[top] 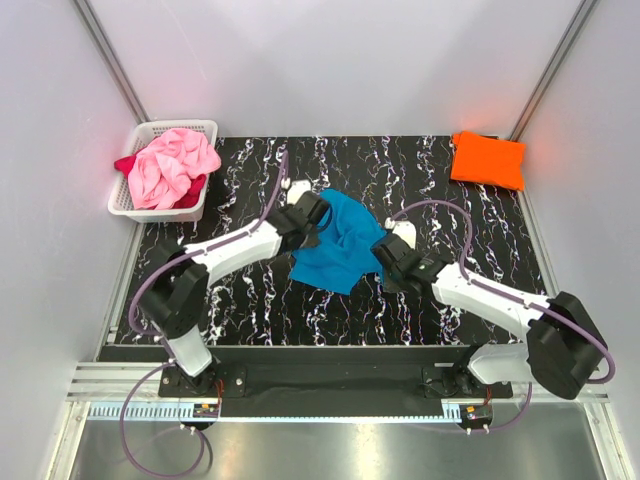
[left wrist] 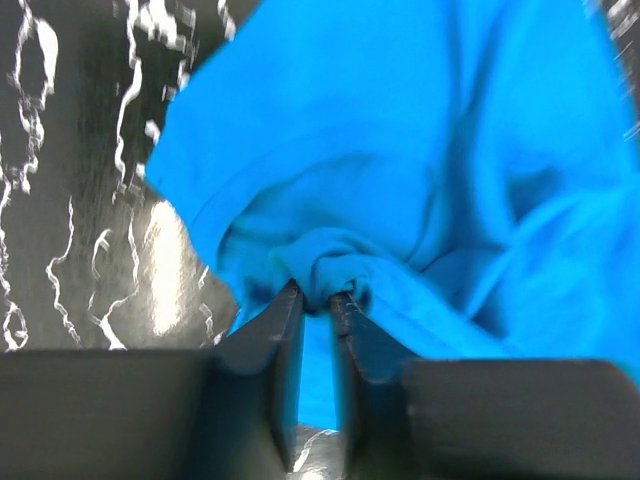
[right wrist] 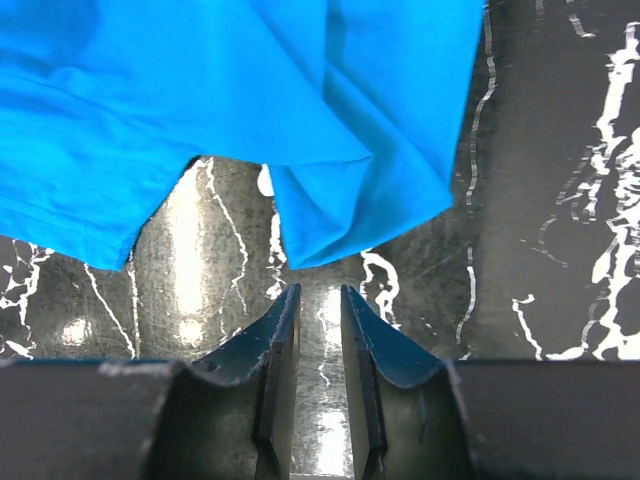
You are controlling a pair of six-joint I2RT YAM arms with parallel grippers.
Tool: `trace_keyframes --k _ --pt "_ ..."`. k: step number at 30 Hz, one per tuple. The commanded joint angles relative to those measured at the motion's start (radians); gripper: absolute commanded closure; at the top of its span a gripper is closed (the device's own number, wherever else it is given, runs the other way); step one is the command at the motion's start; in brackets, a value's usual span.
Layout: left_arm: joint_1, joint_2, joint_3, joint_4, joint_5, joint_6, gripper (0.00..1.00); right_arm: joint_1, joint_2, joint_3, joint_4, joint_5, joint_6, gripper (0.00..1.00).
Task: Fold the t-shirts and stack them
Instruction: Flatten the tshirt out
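The left tool (top: 316, 216) moves above the far-left edge of the turquoise t-shirt (top: 340, 250) in the top view, and the right tool (top: 388, 255) is at its right edge. The shirt lies crumpled mid-bench (top: 450, 215). The folded orange t-shirt (top: 488, 160) lies well to its far right. The pink t-shirt (top: 172, 165) and the dark red t-shirt (top: 125, 163) are heaped in the white basket (top: 150, 130), well to its far left.

In the left wrist view, the jaws stand a slit apart with a bunched fold of the turquoise shirt at their tips. I cannot tell whether it is pinched.

In the right wrist view, the jaws are slightly parted over bare bench and hold nothing. A hem corner lies just beyond them.

The cloth looks light and limp and probably slides on the glossy top. It is best taken by hem corners or shoulder seams and drawn taut between both tools.
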Motion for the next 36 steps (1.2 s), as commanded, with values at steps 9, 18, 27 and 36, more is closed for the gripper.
trace_keyframes --k 9,18,27,36 --pt "0.024 -0.293 -0.274 0.107 -0.089 -0.026 0.45 0.093 0.196 0.141 0.080 -0.039 -0.014 0.67" --pt "0.155 -0.390 -0.271 -0.077 -0.099 -0.195 0.36 0.127 0.417 0.354 0.118 -0.145 -0.089 0.67" --pt "0.401 -0.407 -0.337 -0.097 0.181 -0.206 0.36 0.181 0.649 0.627 0.118 -0.242 -0.184 0.67" --pt "0.545 -0.410 -0.395 -0.036 0.384 -0.185 0.36 0.213 0.747 0.745 0.115 -0.346 -0.212 0.65"
